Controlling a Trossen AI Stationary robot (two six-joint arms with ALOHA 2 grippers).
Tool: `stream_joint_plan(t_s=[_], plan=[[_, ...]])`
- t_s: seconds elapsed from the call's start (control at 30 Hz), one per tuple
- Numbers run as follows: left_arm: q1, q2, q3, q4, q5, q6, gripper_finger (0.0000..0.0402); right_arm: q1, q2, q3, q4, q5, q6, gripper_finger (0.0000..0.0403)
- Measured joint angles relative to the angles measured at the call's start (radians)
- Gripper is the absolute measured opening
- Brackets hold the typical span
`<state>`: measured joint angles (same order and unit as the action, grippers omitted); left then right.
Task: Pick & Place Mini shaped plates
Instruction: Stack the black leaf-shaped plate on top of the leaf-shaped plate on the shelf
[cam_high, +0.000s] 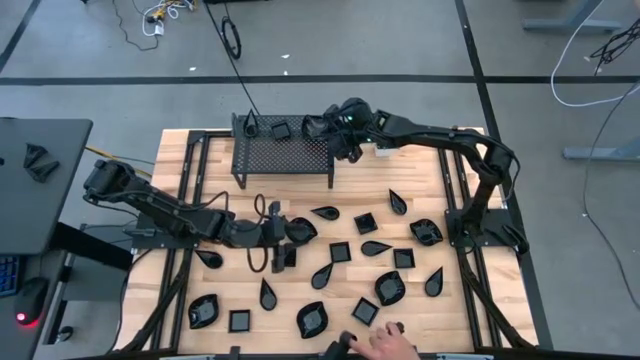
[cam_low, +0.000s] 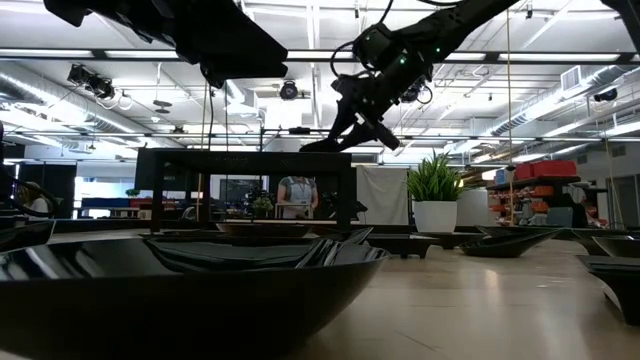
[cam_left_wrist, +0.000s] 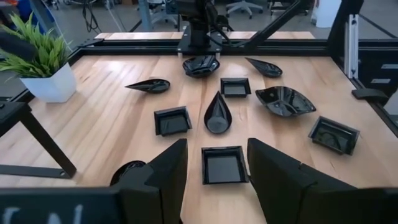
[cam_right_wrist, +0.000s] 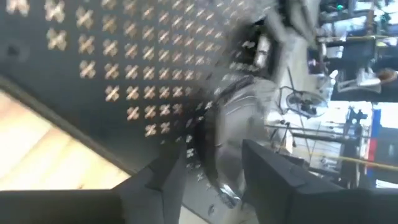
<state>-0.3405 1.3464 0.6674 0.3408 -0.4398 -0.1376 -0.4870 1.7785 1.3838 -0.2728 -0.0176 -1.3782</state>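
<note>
Over mesh rack (cam_high: 285, 152) — right gripper (cam_right_wrist: 211, 165) jaws parted around glossy plate (cam_right_wrist: 227, 134), grip unclear; left gripper (cam_left_wrist: 216, 171) open, empty.

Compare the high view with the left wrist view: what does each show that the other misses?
Only the high view shows a square plate on top of the black mesh rack, the right gripper at the rack's right end, and a person's hand at the table's near edge. Only the left wrist view shows the open left gripper straddling a square plate, and a potted plant. Both show the scattered black mini plates on the wooden table.
</note>
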Motion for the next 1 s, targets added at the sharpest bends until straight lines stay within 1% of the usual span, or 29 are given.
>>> stream_joint_plan(t_s=[0.13,0.2,0.27,0.37,0.5,0.57,0.63,0.8,1.0], plan=[[0.000,0.000,0.000,0.000,0.000,-0.008,0.0172,0.017,-0.045,0.000,-0.003,0.000,0.111,0.0170],[0.000,0.000,0.000,0.000,0.000,-0.008,0.0172,0.023,-0.059,0.000,-0.015,-0.002,0.218,0.0166],[0.000,0.000,0.000,0.000,0.001,-0.008,0.0172,0.024,-0.066,0.000,-0.019,-0.047,0.343,0.0157],[0.000,0.000,0.000,0.000,0.011,-0.008,0.0172,0.020,-0.064,0.000,-0.002,-0.142,0.531,0.0130],[0.000,0.000,0.000,0.000,0.016,-0.007,0.0172,0.009,-0.041,0.000,0.054,-0.162,0.739,0.0068],[0.000,0.000,0.000,-0.001,0.016,-0.006,0.0172,-0.001,-0.025,0.000,0.075,-0.160,0.780,0.0031],[0.000,0.000,0.000,-0.001,0.015,-0.005,0.0172,-0.009,-0.007,0.000,0.074,-0.158,0.795,0.0009],[0.000,0.000,0.000,-0.001,0.016,-0.005,0.0172,-0.016,0.025,0.000,0.106,-0.158,0.795,0.0020],[0.000,0.000,0.000,-0.001,0.015,-0.005,0.0172,-0.015,0.035,0.000,0.184,-0.155,0.795,0.0005]])
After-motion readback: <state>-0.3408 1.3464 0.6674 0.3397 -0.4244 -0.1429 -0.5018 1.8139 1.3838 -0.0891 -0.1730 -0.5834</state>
